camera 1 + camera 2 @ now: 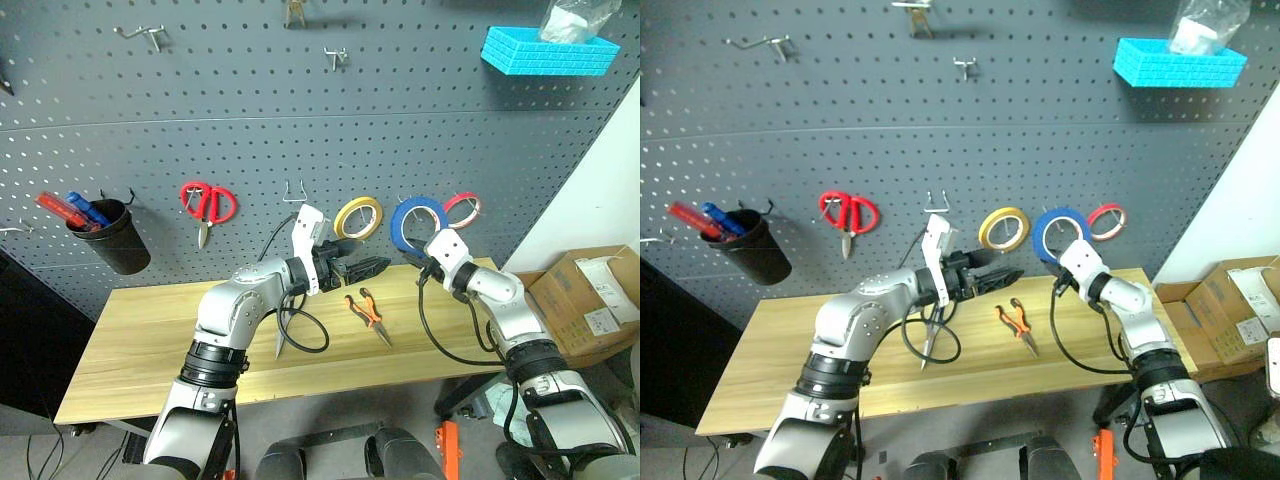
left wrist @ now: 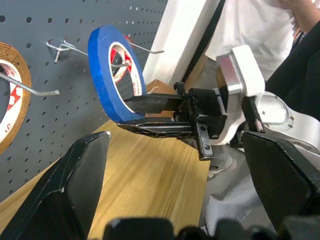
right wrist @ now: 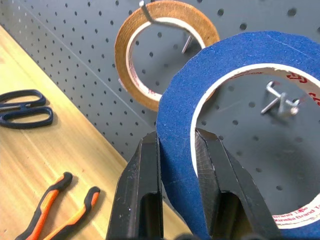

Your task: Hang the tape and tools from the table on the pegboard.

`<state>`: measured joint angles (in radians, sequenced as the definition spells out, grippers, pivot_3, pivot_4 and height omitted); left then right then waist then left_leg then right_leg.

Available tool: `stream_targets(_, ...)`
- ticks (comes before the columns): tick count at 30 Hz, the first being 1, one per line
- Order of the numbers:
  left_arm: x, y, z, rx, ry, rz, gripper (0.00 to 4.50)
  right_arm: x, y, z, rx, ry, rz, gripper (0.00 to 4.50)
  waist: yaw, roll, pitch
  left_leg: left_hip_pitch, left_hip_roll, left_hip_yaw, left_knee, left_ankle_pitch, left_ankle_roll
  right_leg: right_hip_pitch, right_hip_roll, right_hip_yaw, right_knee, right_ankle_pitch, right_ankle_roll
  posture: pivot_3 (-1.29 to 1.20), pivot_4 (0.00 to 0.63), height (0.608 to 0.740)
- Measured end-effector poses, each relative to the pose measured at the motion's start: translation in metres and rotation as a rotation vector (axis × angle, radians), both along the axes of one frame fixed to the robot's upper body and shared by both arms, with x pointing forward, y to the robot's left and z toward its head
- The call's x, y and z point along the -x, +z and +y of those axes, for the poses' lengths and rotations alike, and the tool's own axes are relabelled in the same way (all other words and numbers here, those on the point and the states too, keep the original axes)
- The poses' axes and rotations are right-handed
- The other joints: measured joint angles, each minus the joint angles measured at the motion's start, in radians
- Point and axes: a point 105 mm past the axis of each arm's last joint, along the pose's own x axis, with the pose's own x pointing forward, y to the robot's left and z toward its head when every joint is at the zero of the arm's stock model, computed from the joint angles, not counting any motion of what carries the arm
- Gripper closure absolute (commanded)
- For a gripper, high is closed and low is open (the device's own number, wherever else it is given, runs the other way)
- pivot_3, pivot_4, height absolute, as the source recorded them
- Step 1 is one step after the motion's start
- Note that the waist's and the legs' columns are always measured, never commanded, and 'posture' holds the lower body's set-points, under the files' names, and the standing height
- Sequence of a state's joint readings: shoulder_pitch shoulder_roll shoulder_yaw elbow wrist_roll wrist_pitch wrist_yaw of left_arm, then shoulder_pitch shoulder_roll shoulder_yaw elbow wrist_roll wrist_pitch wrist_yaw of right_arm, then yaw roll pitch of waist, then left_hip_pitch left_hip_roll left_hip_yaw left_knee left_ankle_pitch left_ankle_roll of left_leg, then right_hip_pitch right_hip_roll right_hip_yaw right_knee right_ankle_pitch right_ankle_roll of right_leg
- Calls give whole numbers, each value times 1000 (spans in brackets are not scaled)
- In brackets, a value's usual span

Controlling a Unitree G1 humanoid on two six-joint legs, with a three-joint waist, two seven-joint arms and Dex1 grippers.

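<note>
My right gripper (image 3: 175, 146) is shut on the lower rim of the blue tape (image 3: 200, 90), holding the ring upright close to the pegboard (image 1: 250, 130). A small metal hook (image 3: 277, 100) shows through the ring's hole; whether the tape rests on it I cannot tell. My left gripper (image 1: 368, 262) hovers open and empty over the table (image 1: 150, 340), pointing toward the tape. The orange-and-black pliers (image 1: 368, 315) lie on the wood below it. The blue-handled scissors (image 3: 25, 114) lie flat on the table, partly hidden under my left arm in the head views.
A yellow tape ring (image 1: 358, 217) and a red tape ring (image 1: 462, 208) hang on either side of the blue one. Red-handled scissors (image 1: 208, 205) and a black cup (image 1: 108, 235) hang further left. A blue basket (image 1: 548, 52) sits high right; a cardboard box (image 1: 590, 295) stands past the table's right end.
</note>
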<state>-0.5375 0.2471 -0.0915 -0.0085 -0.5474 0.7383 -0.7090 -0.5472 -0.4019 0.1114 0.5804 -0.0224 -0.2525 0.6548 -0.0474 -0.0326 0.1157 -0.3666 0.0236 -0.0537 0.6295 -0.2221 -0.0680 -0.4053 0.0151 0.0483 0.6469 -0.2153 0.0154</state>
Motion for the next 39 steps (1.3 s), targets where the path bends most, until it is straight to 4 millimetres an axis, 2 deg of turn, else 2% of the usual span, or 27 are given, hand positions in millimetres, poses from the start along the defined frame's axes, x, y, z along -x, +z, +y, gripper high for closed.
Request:
stream_targets(7, 0, 0, 0, -1, 1, 1, 0, -1, 0, -1, 4, -5, -6, 1501, 0, 0, 0, 0, 0, 0, 0, 0, 0, 0, 0, 0, 1, 0, 0, 62, 37, 740)
stream_targets(10, 0, 0, 0, -2, 1, 2, 0, 1, -2, -2, 3, -5, -6, 425, 1, 0, 0, 0, 0, 0, 0, 0, 0, 0, 0, 0, 1, 0, 0, 62, 43, 740)
stream_targets(12, 0, 0, 1, -3, 2, 2, 0, 4, -7, -3, 2, -13, 4, 27, 2, 0, 0, 0, 0, 0, 0, 0, 0, 0, 0, 0, 0, 0, 0, 65, 50, 740)
stream_targets(16, -1, -3, 5, -16, 20, 9, 0, 17, -18, -7, -11, -52, 47, 27, 6, 0, 0, 0, 0, 0, 0, 0, 0, 0, 0, 0, 0, 0, 0, 68, 73, 740)
stream_targets(20, 0, -18, 23, -64, 109, 42, 0, 43, -38, -10, -1, -105, 203, 27, 10, 1, 1, 1, 1, 0, -1, 0, 0, -1, 1, 0, 0, -4, -6, 69, 103, 740)
stream_targets(23, 15, -50, 36, -107, 177, 128, 0, 63, -60, -7, 23, -168, 422, 27, 10, 3, 6, 2, 2, 1, -1, -1, 0, -1, 1, 1, 1, -4, -7, 84, 146, 740)
stream_targets(26, 33, -88, 42, -121, 289, 244, 0, 69, -71, 9, -19, -230, 604, 27, 14, 4, 20, 2, 4, 1, 0, 0, 1, -1, 1, 0, 1, -5, -7, 93, 173, 740)
stream_targets(29, 56, -130, 53, -180, 387, 374, 0, 61, -70, 36, -49, -250, 715, 27, 15, 4, 45, 2, 5, 0, 1, 0, 1, -3, 1, -1, 2, -5, -7, 120, 215, 740)
stream_targets(31, 72, -148, 56, -214, 414, 433, 0, 51, -66, 45, -33, -267, 735, 27, 20, 4, 68, 1, 5, 0, 1, 0, 1, -4, 1, -2, 1, -5, -7, 134, 232, 740)
stream_targets(33, 75, -149, 55, -213, 434, 447, 0, 42, -68, 47, -19, -303, 769, 27, 37, 4, 86, -4, 5, 0, 1, 0, 1, -6, 1, -2, 1, -5, -7, 141, 241, 740)
stream_targets(35, 72, -138, 54, -201, 439, 411, 0, 36, -71, 52, -10, -324, 799, 27, 49, 5, 91, -17, 4, 1, 1, 3, 5, -15, 1, -2, 0, -4, -7, 151, 256, 740)
stream_targets(39, 68, -127, 58, -191, 462, 372, 0, 27, -77, 47, 32, -375, 824, 27, 50, 8, 99, -26, 3, 2, 1, -1, 11, -19, 0, -1, -2, -3, -1, 166, 272, 740)
